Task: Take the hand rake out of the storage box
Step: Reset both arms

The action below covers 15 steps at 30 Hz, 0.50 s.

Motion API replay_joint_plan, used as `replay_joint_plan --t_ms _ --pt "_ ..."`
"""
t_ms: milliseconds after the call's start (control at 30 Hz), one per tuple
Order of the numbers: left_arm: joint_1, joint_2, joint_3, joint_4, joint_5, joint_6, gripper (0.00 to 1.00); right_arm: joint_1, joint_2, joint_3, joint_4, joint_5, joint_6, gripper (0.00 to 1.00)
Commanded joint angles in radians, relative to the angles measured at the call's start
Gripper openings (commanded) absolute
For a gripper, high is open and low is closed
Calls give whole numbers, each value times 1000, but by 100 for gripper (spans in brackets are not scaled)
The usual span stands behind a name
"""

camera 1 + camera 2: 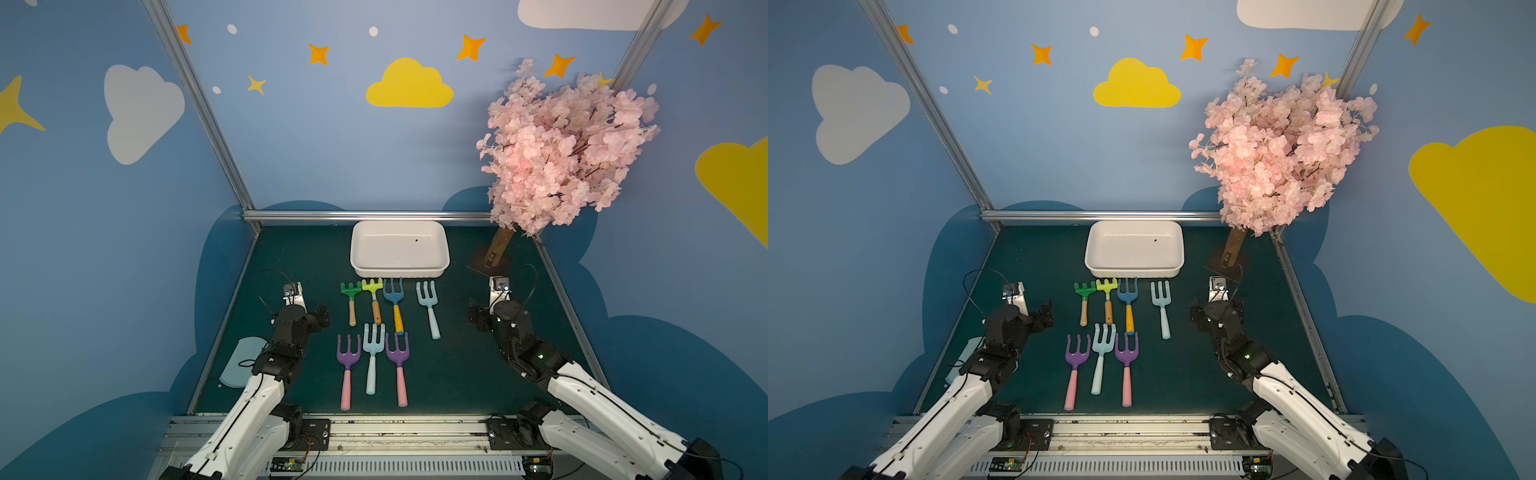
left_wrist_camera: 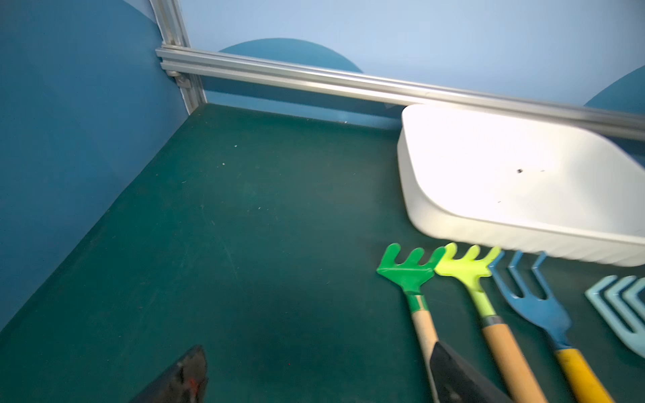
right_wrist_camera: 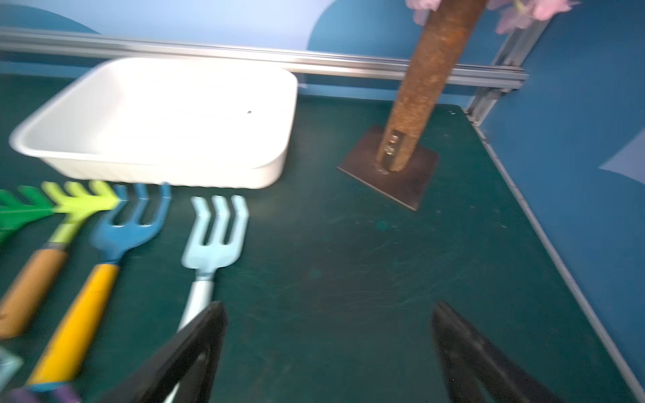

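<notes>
- Your storage box [image 1: 399, 272] sits at the far middle of the bench [image 1: 478, 374], close to the back rail. Its inside shows bare white floor with one small dark speck.
- All seven hand rakes lie flat on the bench outside the box, tines pointing towards it.
- In the far row you have the green rake [image 1: 351, 291], the lime rake [image 1: 372, 289] and the dark blue rake [image 1: 394, 295] with a yellow handle. They lie close side by side, their tines just beside the box's near wall.
- The pale blue rake [image 1: 429, 305] lies alone, a little to the right of that row and nearest your right arm.
- In the near row, a purple rake [image 1: 348, 355], a second pale blue rake [image 1: 372, 347] and a second purple rake [image 1: 398, 353] lie close together.
- Your left claw [image 1: 322, 316] hangs just left of the green rake, its jaws wide apart with only bench between them in the left wrist view.
- Your right claw [image 3: 331, 349] stands wide too and grips nothing. It is just right of the lone pale blue rake's handle, though the right wrist view is blurred.
- A pink blossom tree [image 1: 569, 145] stands on a brown plate [image 1: 478, 264] in the far right corner.
</notes>
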State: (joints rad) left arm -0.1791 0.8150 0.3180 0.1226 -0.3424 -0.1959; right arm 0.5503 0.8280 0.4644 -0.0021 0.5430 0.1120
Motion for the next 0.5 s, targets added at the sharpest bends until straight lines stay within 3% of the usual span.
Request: replay_joint_plan --t_ms 0,67,133,233,333,433,467 --pt "59 90 -55 215 -18 61 100 -179 32 -158 415 -142 -224 94" --pt "120 195 -60 288 62 60 100 -310 122 -162 430 -252 -161 94" --pt "141 281 -3 249 105 68 100 -380 243 -140 444 -306 -137 94" --pt "150 374 27 343 120 113 100 -413 430 -111 577 -339 -118 94" --pt "174 443 20 488 178 146 100 -418 529 -37 590 -330 -127 94" --pt "193 533 -24 712 269 161 100 -458 635 -33 671 -374 -117 95" --pt "216 607 -44 841 330 163 100 -472 694 -60 811 -367 -101 95"
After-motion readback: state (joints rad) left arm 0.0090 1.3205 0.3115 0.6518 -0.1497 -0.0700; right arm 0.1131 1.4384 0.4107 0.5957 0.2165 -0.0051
